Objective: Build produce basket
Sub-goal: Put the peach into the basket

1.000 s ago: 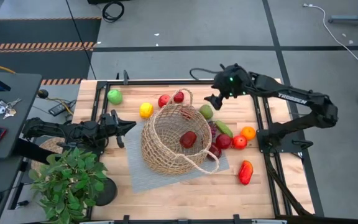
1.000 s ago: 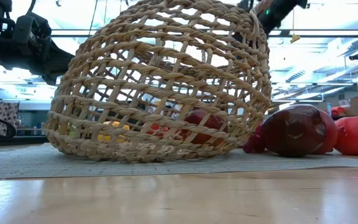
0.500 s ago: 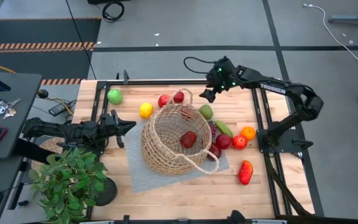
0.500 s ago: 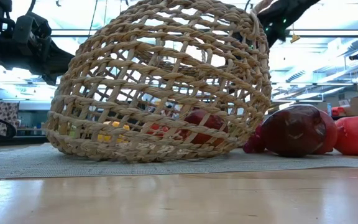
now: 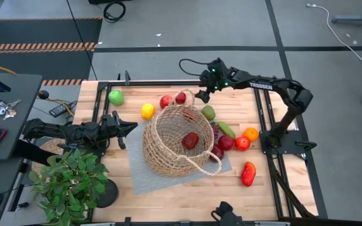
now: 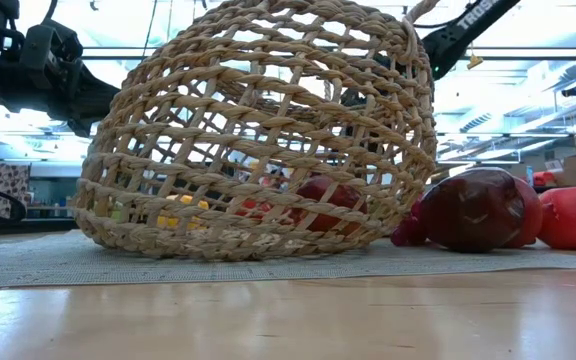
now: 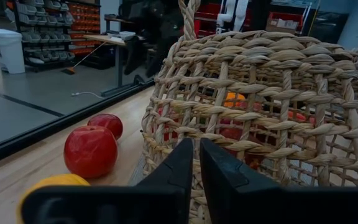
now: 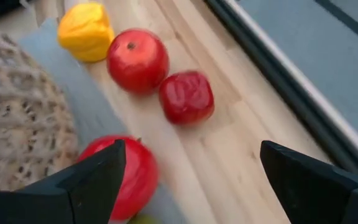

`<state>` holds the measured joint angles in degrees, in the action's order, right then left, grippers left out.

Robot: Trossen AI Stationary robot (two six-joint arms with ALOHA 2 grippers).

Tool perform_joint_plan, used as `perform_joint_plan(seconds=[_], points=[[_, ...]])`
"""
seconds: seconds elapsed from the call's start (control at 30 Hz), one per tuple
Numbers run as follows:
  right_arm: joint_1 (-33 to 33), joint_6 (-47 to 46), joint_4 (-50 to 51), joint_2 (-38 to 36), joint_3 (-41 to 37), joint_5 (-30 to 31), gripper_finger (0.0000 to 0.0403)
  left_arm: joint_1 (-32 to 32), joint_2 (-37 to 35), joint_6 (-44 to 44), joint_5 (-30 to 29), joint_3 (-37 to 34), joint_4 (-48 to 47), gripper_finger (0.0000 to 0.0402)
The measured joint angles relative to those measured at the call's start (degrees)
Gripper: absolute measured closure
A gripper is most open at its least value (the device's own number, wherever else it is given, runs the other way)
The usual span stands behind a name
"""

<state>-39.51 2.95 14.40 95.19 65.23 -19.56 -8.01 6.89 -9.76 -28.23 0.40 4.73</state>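
The tan wicker basket point(image 5: 176, 141) stands on a grey mat point(image 5: 137, 169) with a red apple point(image 5: 190, 140) inside it. My right gripper point(image 5: 201, 95) is open, up over the table's far edge. In its wrist view point(image 8: 191, 149) it looks down on a lemon point(image 8: 86, 31), a red apple point(image 8: 137, 60), a red pepper point(image 8: 186, 96) and another red fruit point(image 8: 123, 177) beside the basket wall; all four lie on the table, none between its fingers. My left gripper point(image 5: 132, 126) is shut and level, pointing at the basket's left wall point(image 7: 247, 112).
More fruit lies right of the basket: a green pear point(image 5: 208, 112), red pieces point(image 5: 234, 143), an orange point(image 5: 251, 133) and a red pepper point(image 5: 248, 174). A green apple point(image 5: 115, 96) sits at the far left. A potted plant point(image 5: 74, 179) fills the near left corner.
My right gripper has moved toward the table's left along the far edge, from over the green pear to beside the red fruits behind the basket. Basket, fruit and left arm have stayed put.
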Motion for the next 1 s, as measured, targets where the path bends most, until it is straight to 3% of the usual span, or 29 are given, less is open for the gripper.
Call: perform_joint_plan(seconds=[0.2,0.43,0.77,1.0], points=[[0.09,3.07,-0.58,5.93,3.9,-0.51,0.0025,0.01,0.0,0.02,0.01,0.02,-0.01,0.0367],[0.61,4.3,-8.16,12.01,6.06,-8.65,0.0025,-0.01,0.01,0.02,0.0,0.0,0.0,0.0362],[3.68,3.12,-11.85,12.51,6.12,-8.6,0.0025,0.01,-0.02,0.02,0.0,0.02,0.0,0.0368],[5.65,2.61,-15.61,12.51,6.1,-5.29,0.0025,0.0,0.0,0.02,0.0,0.02,0.0,0.0361]])
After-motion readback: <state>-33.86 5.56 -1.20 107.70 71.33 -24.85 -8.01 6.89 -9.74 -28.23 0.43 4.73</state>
